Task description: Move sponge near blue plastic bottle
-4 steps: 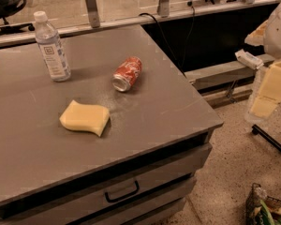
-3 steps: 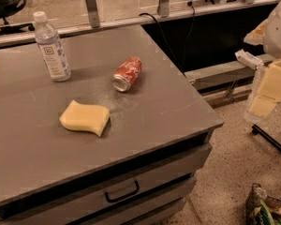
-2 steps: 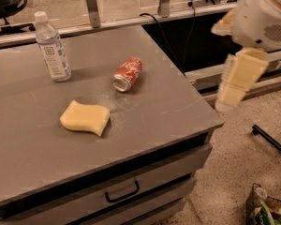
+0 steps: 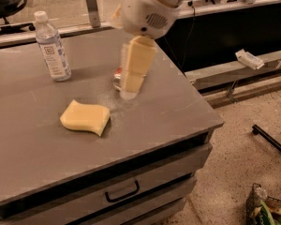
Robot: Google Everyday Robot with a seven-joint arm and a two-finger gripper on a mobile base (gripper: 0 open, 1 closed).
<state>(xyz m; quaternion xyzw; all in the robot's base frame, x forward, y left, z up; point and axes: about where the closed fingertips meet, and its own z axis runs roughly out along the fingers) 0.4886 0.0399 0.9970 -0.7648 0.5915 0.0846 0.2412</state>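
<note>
The pale yellow sponge (image 4: 85,117) lies flat on the grey table (image 4: 33,144), left of centre. The blue plastic bottle (image 4: 52,48) stands upright at the back left, with a white cap and a white label. It is well apart from the sponge. My gripper (image 4: 130,89) hangs from the white wrist above the table's middle. It points down, to the right of the sponge and a little behind it, and holds nothing that I can see. It is not touching the sponge.
A red soda can (image 4: 116,75) lies behind the gripper, mostly hidden. The table's right edge is close, with drawers (image 4: 122,191) below the front. A white object (image 4: 248,58) sits on a ledge at the right. A wire basket stands on the floor.
The arm has swung left from beside the table's right edge to above the middle of the table, in front of the can. The sponge and the bottle have not moved.
</note>
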